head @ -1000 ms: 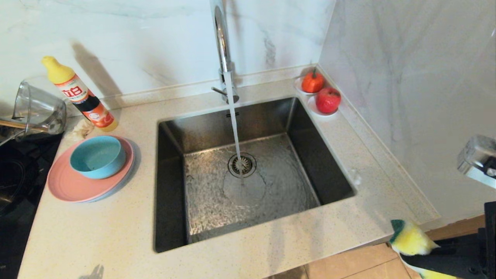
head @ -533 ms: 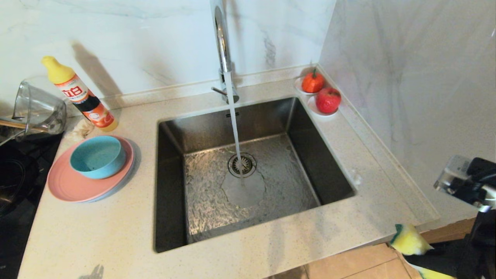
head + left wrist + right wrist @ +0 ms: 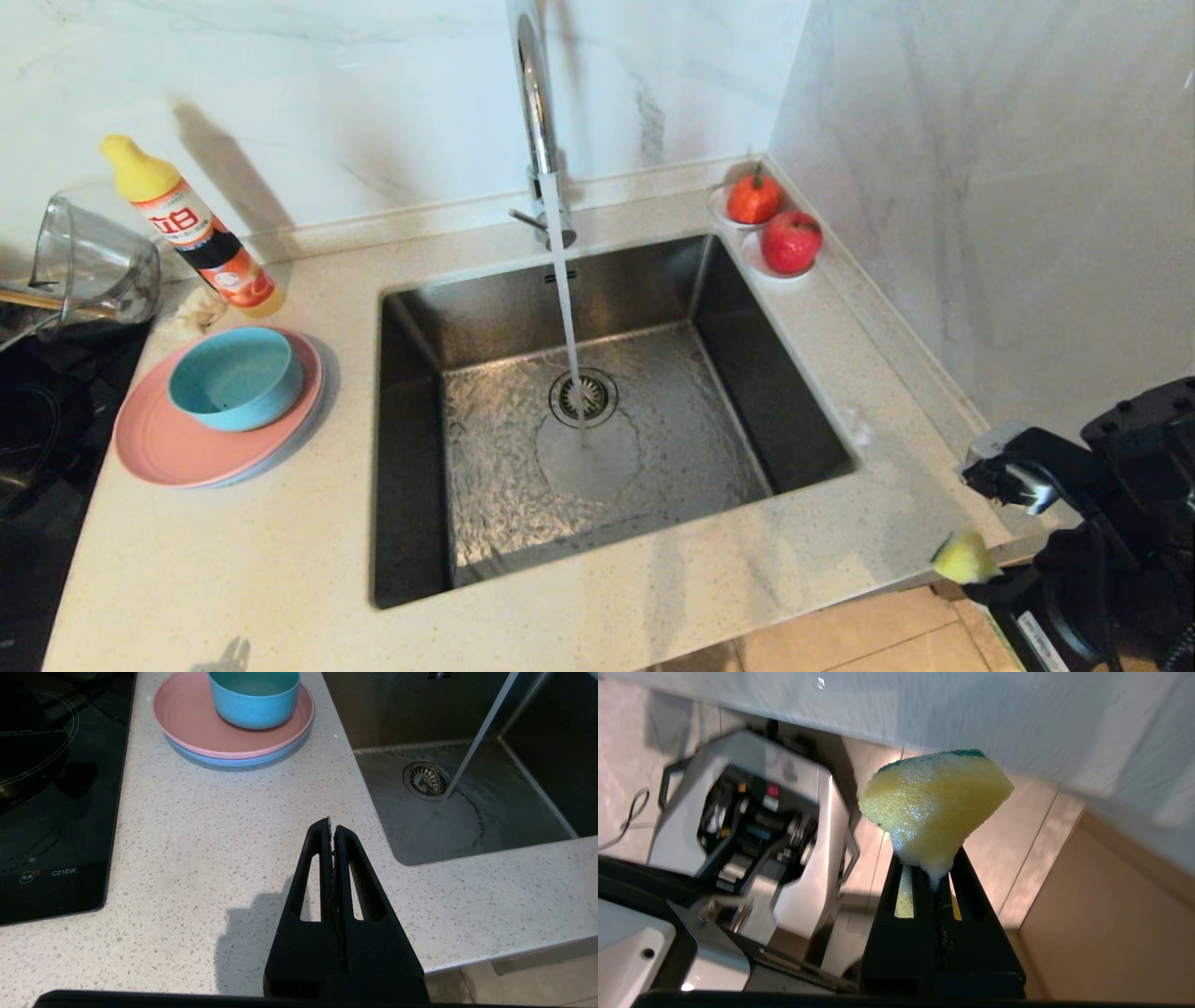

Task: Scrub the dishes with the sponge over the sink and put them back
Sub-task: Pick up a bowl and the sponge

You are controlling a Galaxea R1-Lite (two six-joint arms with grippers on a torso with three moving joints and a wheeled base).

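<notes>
A teal-blue bowl (image 3: 235, 378) (image 3: 254, 697) sits on a pink plate (image 3: 154, 448) (image 3: 187, 714), which is stacked on a grey-blue plate (image 3: 316, 415) (image 3: 233, 760), left of the sink (image 3: 653, 280). Water runs from the faucet (image 3: 532, 93) onto the drain strainer (image 3: 583, 397). My right gripper (image 3: 931, 868) is shut on the wet, foamy yellow sponge (image 3: 934, 798) (image 3: 963, 557), held just off the counter's front right corner. My left gripper (image 3: 331, 828) is shut and empty, hovering over the counter in front of the dishes.
A detergent bottle (image 3: 191, 229) and a clear glass jug (image 3: 89, 261) stand behind the dishes. A black hob (image 3: 37, 420) lies at the far left. Two red fruits (image 3: 789, 241) sit in the back right corner, against the marble wall (image 3: 980, 187).
My right arm has swung down and inward at the lower right. The sponge has turned and shifted slightly, so less of it shows. The left arm and the dishes have stayed still.
</notes>
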